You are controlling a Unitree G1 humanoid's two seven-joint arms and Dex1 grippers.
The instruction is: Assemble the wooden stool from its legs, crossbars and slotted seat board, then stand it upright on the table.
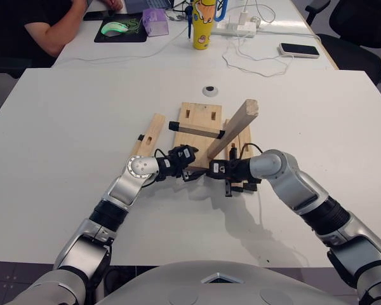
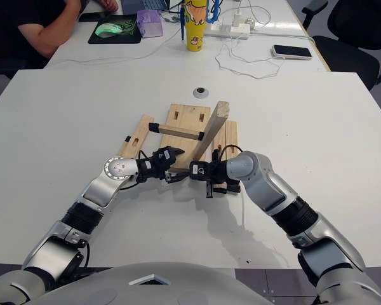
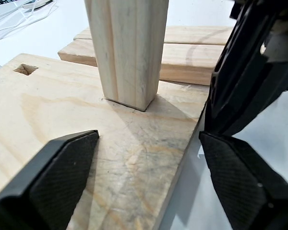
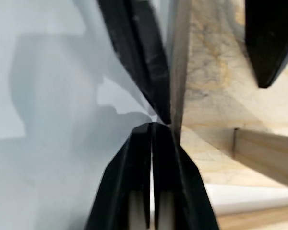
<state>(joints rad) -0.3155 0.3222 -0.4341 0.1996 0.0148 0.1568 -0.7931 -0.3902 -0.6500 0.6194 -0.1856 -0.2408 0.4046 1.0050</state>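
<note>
The slotted seat board (image 1: 200, 114) lies flat mid-table. One wooden leg (image 1: 238, 124) stands in it, leaning up to the right, its foot (image 3: 129, 91) in the board. A crossbar (image 1: 197, 130) with black ends juts from the standing leg, raised above the board. A loose leg (image 1: 151, 132) rests at the board's left, and more pieces (image 1: 244, 141) lie at its right. My left gripper (image 1: 192, 166) is open and straddles the board's near edge below the leg's foot. My right gripper (image 1: 203, 170) is shut, its tips (image 4: 151, 139) against that same edge beside the left fingers.
A small grey round thing (image 1: 209, 90) sits behind the board. On the far desk are a yellow cup (image 1: 203, 25), a phone (image 1: 299, 49), a power strip with cables (image 1: 235, 28) and a mouse pad (image 1: 119, 28). White table lies open on both sides.
</note>
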